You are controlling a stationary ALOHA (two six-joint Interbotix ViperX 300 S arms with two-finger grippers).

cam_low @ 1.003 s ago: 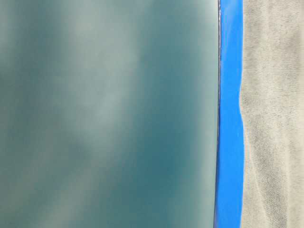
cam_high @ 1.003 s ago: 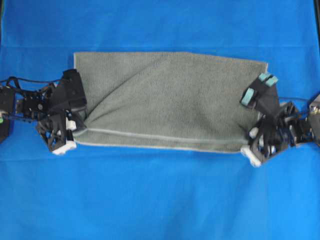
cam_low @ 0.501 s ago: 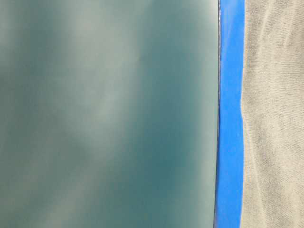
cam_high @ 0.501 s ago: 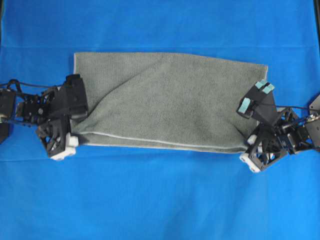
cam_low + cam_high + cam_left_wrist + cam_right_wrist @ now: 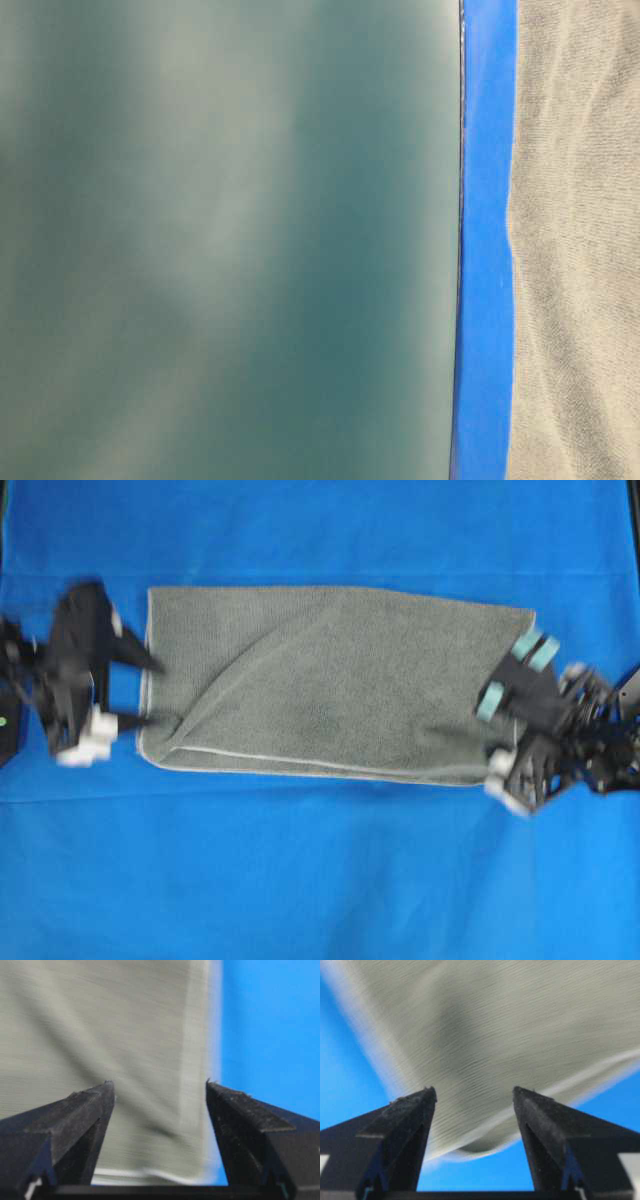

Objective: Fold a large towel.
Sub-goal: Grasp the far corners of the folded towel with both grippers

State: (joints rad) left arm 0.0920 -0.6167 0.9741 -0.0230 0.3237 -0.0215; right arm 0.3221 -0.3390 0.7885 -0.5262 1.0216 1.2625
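Both claws, clamped on the towel's (image 5: 340,680) short ends a second ago, now stand wide open and empty. The towel, folded once lengthwise, lies flat on the blue table cloth (image 5: 320,880) between them. The left gripper (image 5: 125,690) has risen above its edge (blurred in motion); the right gripper (image 5: 510,672) hovers over its end. One fold appears finished; a crosswise fold probably follows.

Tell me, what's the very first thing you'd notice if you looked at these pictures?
The big grey-green towel jumps out first, lying folded lengthwise in the middle of the bright blue table cloth. Next come the two black robot grippers at its ends: the left gripper with its fingertips over the towel's left edge, and the right gripper with its teal pads over the right end. Both are open and hold nothing.
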